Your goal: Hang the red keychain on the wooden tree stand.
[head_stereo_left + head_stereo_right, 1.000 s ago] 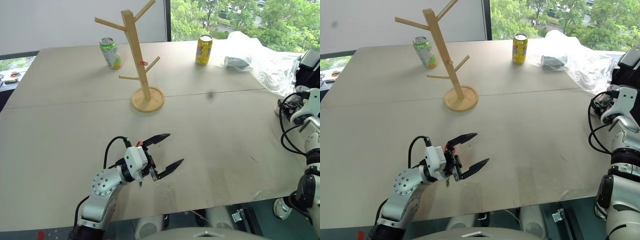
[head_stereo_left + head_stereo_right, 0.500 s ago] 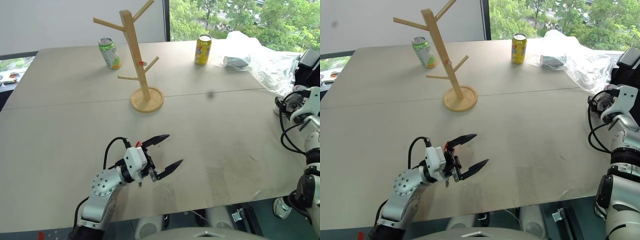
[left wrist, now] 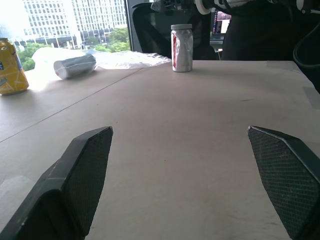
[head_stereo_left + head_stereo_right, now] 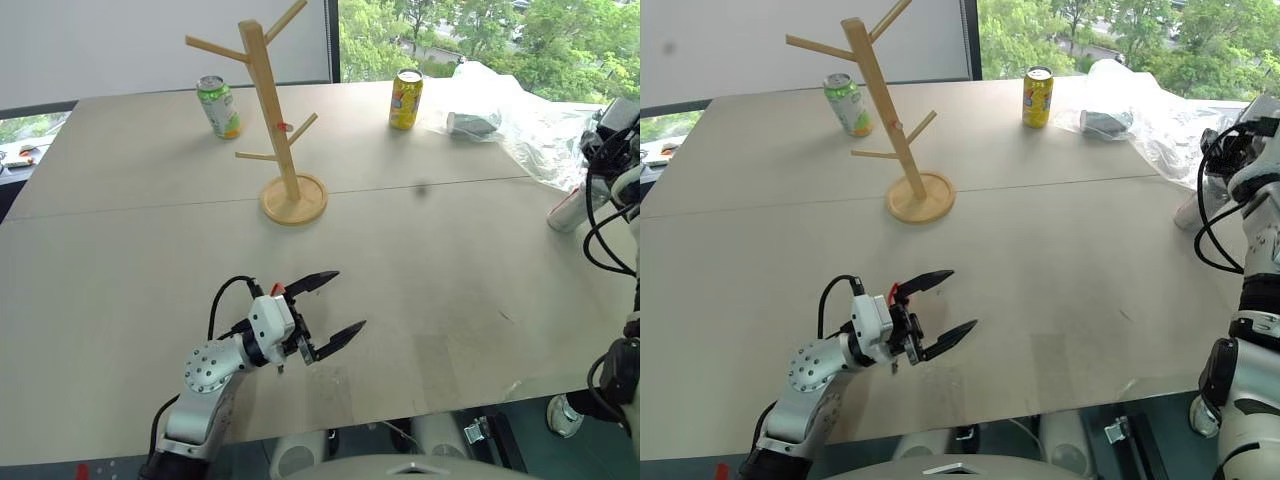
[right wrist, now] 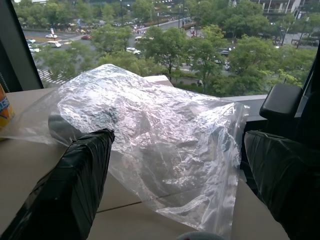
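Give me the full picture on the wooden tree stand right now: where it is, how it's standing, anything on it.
The wooden tree stand is pale wood: a slim post on a round disc base, with thin pegs angling upward. It stands upright on the table, right of the green can. A small red mark sits where one right-hand peg meets the post. No pincer touches it.

Left arm: I see a silver-grey metal forearm [image 4: 205,372] with a round joint housing dotted with small screws, then a white wrist block.
Left cable: 1 black cable [image 4: 222,296] loops from the wrist block back to the forearm.
Left gripper [image 4: 332,309]: I see 2 black tapered fingers, with the red keychain on the table behind them.
Left fingers, close up: the inner pads [image 3: 92,165] have a fine black cross-hatched texture.
Right arm [image 4: 1252,262]: I see white and grey rounded shells, stacked segments, and several black cables looping along the side.
Right fingers [image 5: 75,170]: they look black and slightly glossy, as if wrapped.
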Robot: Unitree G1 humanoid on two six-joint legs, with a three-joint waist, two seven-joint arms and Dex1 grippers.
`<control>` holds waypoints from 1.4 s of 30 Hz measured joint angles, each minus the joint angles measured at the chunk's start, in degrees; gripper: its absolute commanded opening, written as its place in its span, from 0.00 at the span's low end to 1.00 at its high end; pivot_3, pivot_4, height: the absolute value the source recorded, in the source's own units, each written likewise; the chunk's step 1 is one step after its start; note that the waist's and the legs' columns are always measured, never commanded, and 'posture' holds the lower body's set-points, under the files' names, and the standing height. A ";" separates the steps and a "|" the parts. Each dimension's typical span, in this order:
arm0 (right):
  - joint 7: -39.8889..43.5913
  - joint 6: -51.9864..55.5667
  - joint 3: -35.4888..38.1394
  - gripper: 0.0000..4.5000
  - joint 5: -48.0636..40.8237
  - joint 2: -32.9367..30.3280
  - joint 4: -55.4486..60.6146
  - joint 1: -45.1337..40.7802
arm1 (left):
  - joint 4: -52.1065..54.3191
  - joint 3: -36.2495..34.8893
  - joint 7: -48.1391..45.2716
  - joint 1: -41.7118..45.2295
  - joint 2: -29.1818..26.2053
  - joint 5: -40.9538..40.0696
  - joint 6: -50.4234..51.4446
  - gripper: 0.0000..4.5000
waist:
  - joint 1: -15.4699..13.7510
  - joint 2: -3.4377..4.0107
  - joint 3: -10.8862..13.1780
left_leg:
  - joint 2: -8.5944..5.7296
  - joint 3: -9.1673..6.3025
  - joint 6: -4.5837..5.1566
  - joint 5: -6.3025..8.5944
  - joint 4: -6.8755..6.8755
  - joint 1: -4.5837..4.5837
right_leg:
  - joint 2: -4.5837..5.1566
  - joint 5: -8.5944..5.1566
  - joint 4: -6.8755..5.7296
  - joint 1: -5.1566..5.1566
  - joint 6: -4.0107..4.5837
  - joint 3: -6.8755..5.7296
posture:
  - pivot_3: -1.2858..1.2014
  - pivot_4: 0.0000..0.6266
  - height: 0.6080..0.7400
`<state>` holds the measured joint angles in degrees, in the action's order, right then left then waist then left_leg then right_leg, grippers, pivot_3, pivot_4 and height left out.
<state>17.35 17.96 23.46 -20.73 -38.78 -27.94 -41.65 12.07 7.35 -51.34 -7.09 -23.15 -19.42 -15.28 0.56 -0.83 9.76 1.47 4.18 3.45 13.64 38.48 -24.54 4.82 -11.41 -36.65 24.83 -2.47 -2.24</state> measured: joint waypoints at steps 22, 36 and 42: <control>53.07 -8.66 -25.01 0.99 -7.38 -0.02 34.66 31.88 | 45.76 -11.83 52.59 -10.41 8.63 -0.57 68.24 1.00 | -0.20 -0.17 -0.03 | 0.04 -0.21 -0.02 0.01 0.10 0.15 | -0.06 -0.29 -0.03 -0.14 -0.02 -0.05 | 0.52 0.24 1.00; 54.77 -15.72 -26.97 0.99 -2.86 4.52 26.59 26.67 | 45.86 -12.62 65.72 -16.84 0.81 -14.19 75.36 1.00 | -1.37 -0.22 0.01 | -0.01 -0.15 -0.03 0.01 0.10 0.21 | 0.00 -0.16 -0.04 -0.18 0.23 -0.01 | 0.52 0.24 1.00; 54.55 -15.62 -26.97 0.99 -2.65 4.96 26.72 26.68 | 46.13 -11.74 65.24 -16.10 -0.79 -13.09 77.25 1.00 | -1.36 -0.21 0.01 | -0.01 -0.14 -0.04 0.01 0.09 0.27 | -0.01 -0.16 -0.04 -0.22 0.23 -0.01 | 0.52 0.24 1.00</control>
<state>71.90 2.34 -3.51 -23.38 -33.82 -1.23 -14.97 58.20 -4.38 13.90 -23.19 -23.93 -32.51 61.98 -0.81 -1.05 9.77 1.47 4.04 3.41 13.66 38.57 -24.28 4.82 -11.57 -36.69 24.61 -2.24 -2.25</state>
